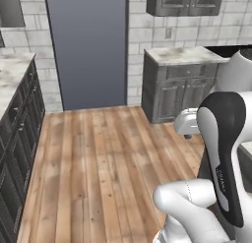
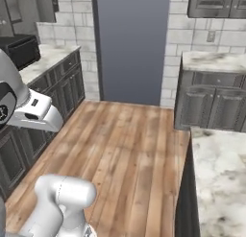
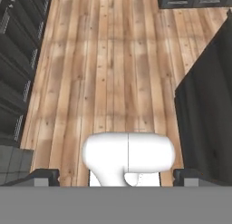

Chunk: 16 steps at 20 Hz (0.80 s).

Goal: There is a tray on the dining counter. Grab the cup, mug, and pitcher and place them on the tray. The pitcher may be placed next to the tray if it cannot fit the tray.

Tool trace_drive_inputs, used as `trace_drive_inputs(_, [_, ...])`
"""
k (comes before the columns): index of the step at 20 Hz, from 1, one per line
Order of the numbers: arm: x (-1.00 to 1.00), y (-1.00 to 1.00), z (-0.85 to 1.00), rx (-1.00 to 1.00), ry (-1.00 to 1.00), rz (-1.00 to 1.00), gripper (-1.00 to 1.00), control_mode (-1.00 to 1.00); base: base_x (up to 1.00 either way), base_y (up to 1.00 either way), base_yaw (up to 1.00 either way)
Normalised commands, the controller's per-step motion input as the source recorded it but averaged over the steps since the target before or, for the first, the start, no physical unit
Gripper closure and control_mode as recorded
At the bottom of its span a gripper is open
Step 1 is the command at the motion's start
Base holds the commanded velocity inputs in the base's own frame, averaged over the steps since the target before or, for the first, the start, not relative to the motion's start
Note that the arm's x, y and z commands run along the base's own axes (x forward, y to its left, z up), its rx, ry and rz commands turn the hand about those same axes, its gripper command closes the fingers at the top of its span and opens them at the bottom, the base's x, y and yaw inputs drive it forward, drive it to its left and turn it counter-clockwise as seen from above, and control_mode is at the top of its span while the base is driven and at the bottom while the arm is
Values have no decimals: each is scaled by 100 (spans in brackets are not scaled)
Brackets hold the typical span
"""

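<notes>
The room ahead is mostly bare wood floor (image 1: 98, 163) running to a tall grey door (image 1: 86, 47), with dark cabinets (image 3: 16, 60) under a marble worktop (image 2: 48, 58) on one side and a second dark cabinet unit (image 1: 172, 92) beside the door on the other. To the right of the base, a slab of veined marble (image 2: 218, 178) reaches forward; it is probably the dining counter, though neither sink nor stools are in sight to confirm that. The tray, cup, mug and pitcher are nowhere in these views, so I judge the base has yet to face them and no pick has begun. The arm (image 1: 224, 153) is folded high and close to its base (a carrying posture, I would guess, that keeps it clear of cabinets while driving), with the hand pointed down at the floor. The gripper (image 3: 117, 177) has its jaws spread wide with nothing between them, both dark fingertips (image 3: 45, 177) at the edges of the hand view.
</notes>
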Motion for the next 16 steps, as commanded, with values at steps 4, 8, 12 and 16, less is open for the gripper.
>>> trace_drive_inputs(4, [0,0,0,0,0,0,-100,100,100,0,0])
trace_drive_inputs(8, [0,0,0,0,0,0,-100,100,100,0,0])
trace_drive_inputs(12, [0,0,0,0,0,0,-100,100,100,0,0])
trace_drive_inputs(16, [0,0,0,0,0,0,-100,100,100,-2,10])
